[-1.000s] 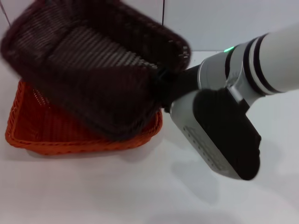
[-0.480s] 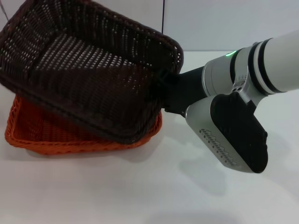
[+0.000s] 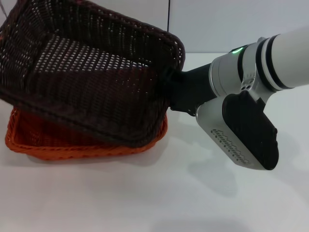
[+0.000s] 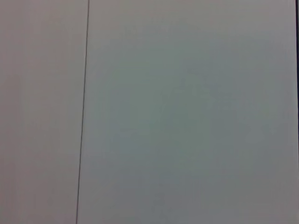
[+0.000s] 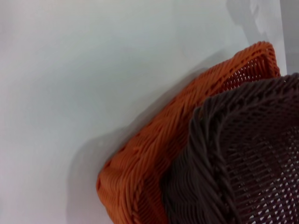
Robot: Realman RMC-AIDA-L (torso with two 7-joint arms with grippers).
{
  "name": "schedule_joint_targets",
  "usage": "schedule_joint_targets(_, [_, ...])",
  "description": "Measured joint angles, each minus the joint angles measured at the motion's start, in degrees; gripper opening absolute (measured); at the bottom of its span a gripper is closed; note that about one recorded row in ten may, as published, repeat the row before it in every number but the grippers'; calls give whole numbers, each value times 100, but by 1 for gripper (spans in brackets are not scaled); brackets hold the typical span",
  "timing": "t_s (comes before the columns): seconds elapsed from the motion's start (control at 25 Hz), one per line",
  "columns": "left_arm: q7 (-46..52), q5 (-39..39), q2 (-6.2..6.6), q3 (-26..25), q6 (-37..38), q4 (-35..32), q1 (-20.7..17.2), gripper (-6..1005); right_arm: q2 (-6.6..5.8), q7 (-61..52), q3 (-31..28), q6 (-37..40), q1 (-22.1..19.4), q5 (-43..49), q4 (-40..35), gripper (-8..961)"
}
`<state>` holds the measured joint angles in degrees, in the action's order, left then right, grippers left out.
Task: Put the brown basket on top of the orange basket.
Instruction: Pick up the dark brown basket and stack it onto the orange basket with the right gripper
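Note:
The brown basket (image 3: 91, 77) is tilted, open side facing me, its lower edge resting in and on the orange basket (image 3: 72, 147). The orange basket sits flat on the white table at the left, mostly covered. My right gripper (image 3: 169, 91) reaches in from the right and is shut on the brown basket's right rim; its fingertips are hidden by the weave. The right wrist view shows the brown basket's corner (image 5: 243, 154) pressed over a corner of the orange basket (image 5: 145, 163). The left gripper is out of view; the left wrist view shows only a blank wall.
The white table (image 3: 159, 193) stretches in front of and to the right of the baskets. A white wall (image 3: 217, 24) stands close behind them. My right forearm and its wrist housing (image 3: 246, 130) hang over the table's right half.
The brown basket has swung lower and further left over the orange basket, covering more of it. My right wrist has shifted slightly right and down, still gripping the rim.

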<state>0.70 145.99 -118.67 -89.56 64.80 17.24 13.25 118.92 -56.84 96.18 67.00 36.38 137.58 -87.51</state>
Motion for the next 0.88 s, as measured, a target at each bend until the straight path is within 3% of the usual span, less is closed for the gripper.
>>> schedule_joint_targets(0.88, [51, -9, -16, 54, -61, 5, 53, 807, -45, 639, -267, -154, 170, -425, 717, 170])
